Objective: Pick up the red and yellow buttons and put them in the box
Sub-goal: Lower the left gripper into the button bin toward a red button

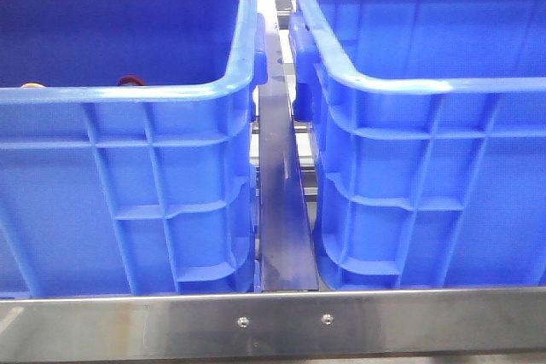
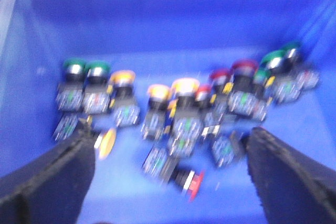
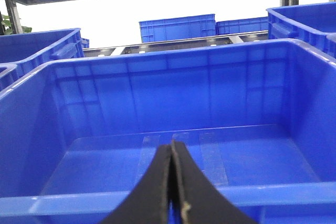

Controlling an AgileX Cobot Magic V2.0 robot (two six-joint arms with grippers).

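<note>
In the left wrist view, blurred, my left gripper (image 2: 171,135) is open inside a blue crate (image 2: 157,19), above a pile of push buttons. A red button (image 2: 194,184) lies on its side between the fingers. A yellow button (image 2: 106,142) lies beside the left finger (image 2: 58,177). Several more red and yellow ones stand behind them. My right gripper (image 3: 172,148) is shut and empty, over the near rim of an empty blue crate (image 3: 168,77). In the front view both crates show, the left (image 1: 128,91) and the right (image 1: 426,83). Neither gripper shows there.
Green-capped buttons (image 2: 84,67) stand among the pile. A yellow cap (image 1: 32,85) and a red cap (image 1: 130,81) peek over the left crate's near rim. A steel rail (image 1: 281,321) runs along the front. More blue crates (image 3: 178,27) stand behind. Tape strips (image 3: 210,153) lie on the empty crate's floor.
</note>
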